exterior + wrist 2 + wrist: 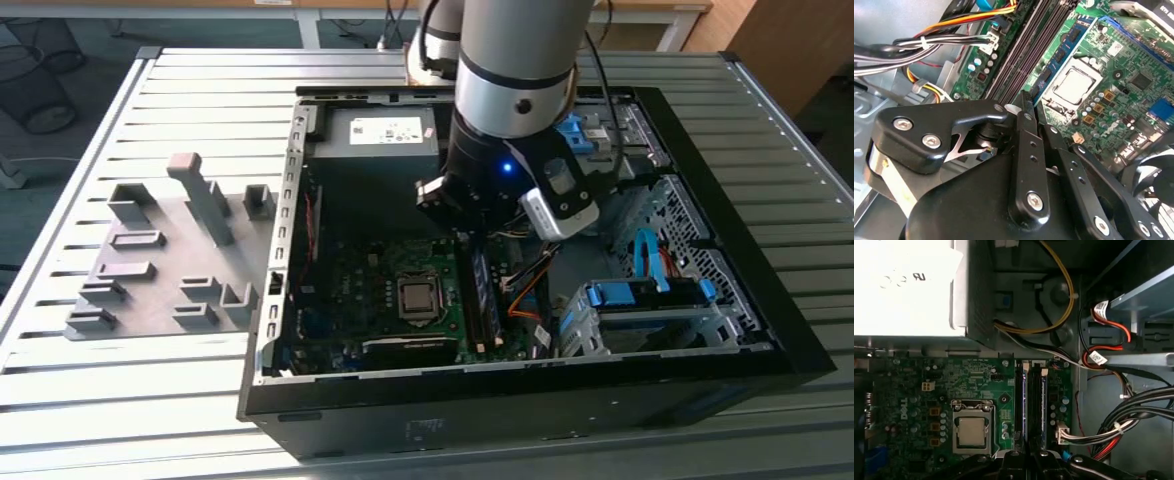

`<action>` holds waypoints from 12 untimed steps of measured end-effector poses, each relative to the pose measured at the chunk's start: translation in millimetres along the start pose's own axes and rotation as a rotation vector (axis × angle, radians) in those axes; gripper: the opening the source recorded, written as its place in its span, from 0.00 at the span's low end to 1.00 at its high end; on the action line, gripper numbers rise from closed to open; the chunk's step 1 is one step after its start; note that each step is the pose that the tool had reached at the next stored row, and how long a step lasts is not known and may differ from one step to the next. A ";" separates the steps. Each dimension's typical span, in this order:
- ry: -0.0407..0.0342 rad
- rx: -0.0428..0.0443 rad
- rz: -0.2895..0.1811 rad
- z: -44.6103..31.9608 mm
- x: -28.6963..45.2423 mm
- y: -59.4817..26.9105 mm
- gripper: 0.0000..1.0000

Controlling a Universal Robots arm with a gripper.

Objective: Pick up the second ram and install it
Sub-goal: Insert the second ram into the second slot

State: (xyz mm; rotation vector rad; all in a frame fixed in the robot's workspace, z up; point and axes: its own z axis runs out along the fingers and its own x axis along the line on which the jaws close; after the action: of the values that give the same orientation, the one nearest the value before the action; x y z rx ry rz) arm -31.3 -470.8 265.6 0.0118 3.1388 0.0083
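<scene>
The second ram (481,300), a long blue-green stick with dark chips, is held on edge by my gripper above the motherboard slots beside the CPU socket (418,297) inside the open computer case (534,400). Both wrist views show the ram (1064,55) (1024,405). A second stick (1043,405) stands in one of the slots. My gripper (466,240) reaches down into the case over the far end of the slots. Its black fingers (1025,130) are together, and the gripper (1026,100) (1028,456) sits right at one end of the ram. The ram's end is held between the fingers.
A grey plate of plastic holder blocks (174,270) lies on the slatted table at the exterior view's left. The power supply (380,130) fills the case's far end. Bundled cables (1114,430) and a drive cage with blue parts (641,300) crowd the side beyond the slots.
</scene>
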 end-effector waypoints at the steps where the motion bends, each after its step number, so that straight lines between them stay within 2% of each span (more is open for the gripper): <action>1: 0.0000 0.0000 0.002 1.8 0.0 -0.2 0.14; 9: 0.0000 0.0001 0.014 16.3 0.0 -0.8 0.14; 12: -0.0003 0.0002 0.059 21.8 -0.1 -0.8 0.14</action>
State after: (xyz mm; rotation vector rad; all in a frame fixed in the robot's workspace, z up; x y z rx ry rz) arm -31.2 -471.5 243.7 0.1037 3.1370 0.0080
